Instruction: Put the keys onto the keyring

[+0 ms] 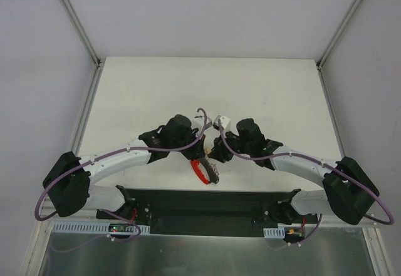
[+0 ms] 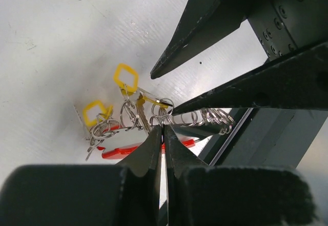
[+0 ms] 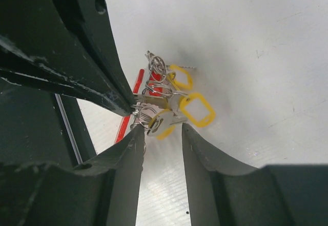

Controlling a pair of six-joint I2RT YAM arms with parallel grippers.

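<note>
Left claw [image 2: 164, 131]: fully closed, its 2 tips pinched on a silver loop of the keyring. It probably held this way to anchor the bunch so the other arm had something steady to work against.
Keyring [image 2: 197, 117]: a string of silver rings ran across right at the left claw's tips, between the 2 claws. Its red band [image 2: 123, 151] hung above the table [image 1: 250, 88], just under and beside those tips.
Keys [image 2: 115, 75]: the left wrist view showed 2 yellow heads just beyond the left claw's tips. The right wrist view showed 3, bunched in front of the right claw. All sat tangled among the rings, and I could not tell whether any was already threaded on.
Right claw [image 3: 162, 128]: partly open with a clear gap between the fingers, and nothing was gripped. It faced the left claw nearly tip to tip. 1 finger appeared to touch the rings, and a yellow head and its blade lay in the mouth of the gap.
Reason for the pose: 1 claw pinned the ring and the other straddled a key, a split that suits a threading job.
Step judged: closing in on a key, with the grasp not yet made.
Risk judged: the keys were far smaller than the fingers, so closing could have caught ring wire instead of the blade.
</note>
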